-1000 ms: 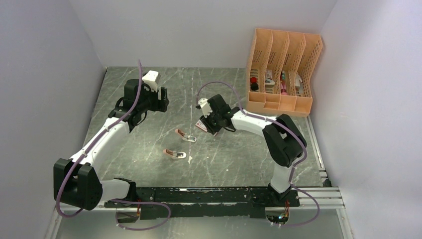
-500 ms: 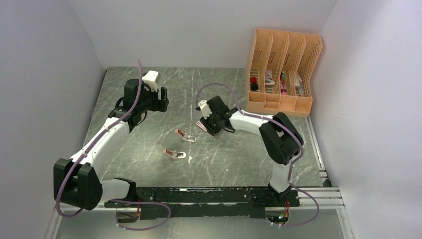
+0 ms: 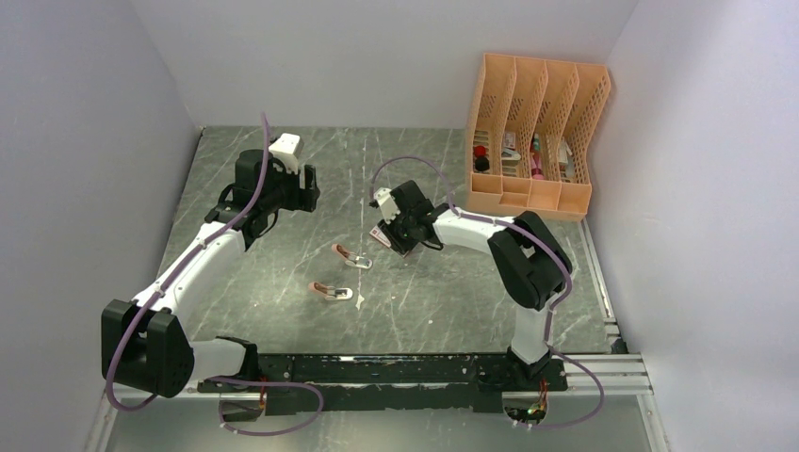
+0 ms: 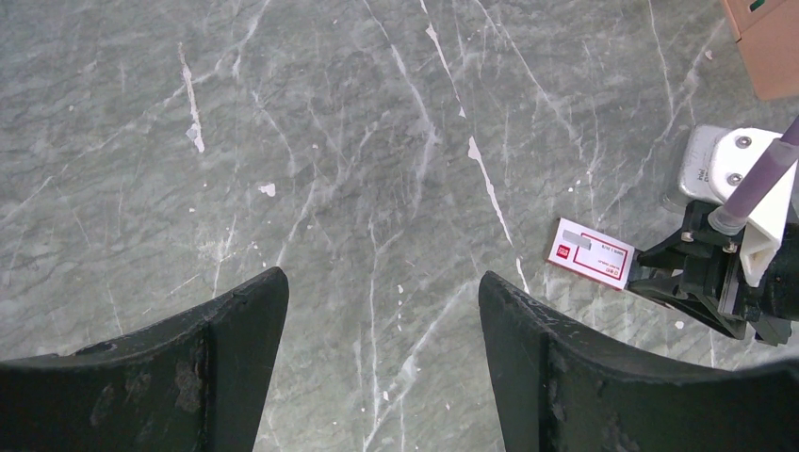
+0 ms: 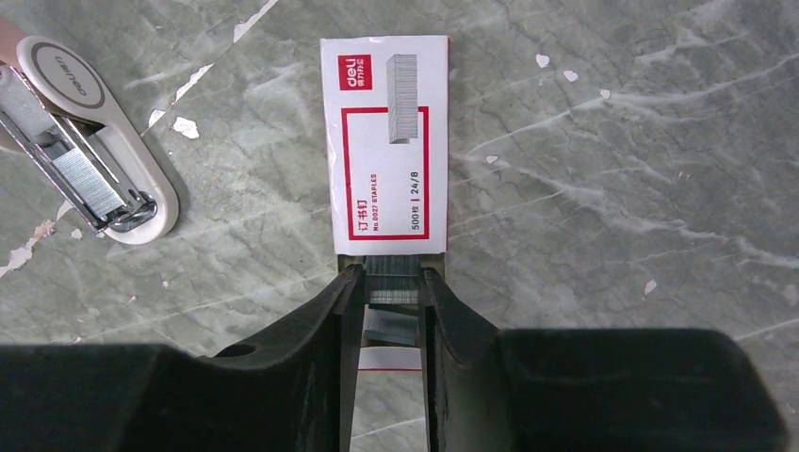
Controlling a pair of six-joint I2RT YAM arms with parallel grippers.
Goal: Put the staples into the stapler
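Observation:
The red-and-white staple box point(image 5: 386, 141) lies flat on the marble table, its greyish inner tray pulled out toward my right gripper point(image 5: 390, 279). That gripper's two fingers press on either side of the silvery staples point(image 5: 392, 298) in the tray. An opened salmon-pink stapler point(image 5: 94, 160) lies just left of the box, metal channel up. From above, the box point(image 3: 381, 234) sits under the right gripper point(image 3: 394, 234), with the stapler point(image 3: 350, 256) to its lower left. My left gripper point(image 4: 377, 292) hangs open over bare table, far left of the box point(image 4: 589, 252).
A second small stapler point(image 3: 332, 291) lies nearer the front of the table. An orange desk organizer point(image 3: 532, 132) with small items stands at the back right. White walls close in the table on three sides.
My right gripper has shifted slightly left toward the box and its jaws have narrowed onto the staples. The left arm has not moved.

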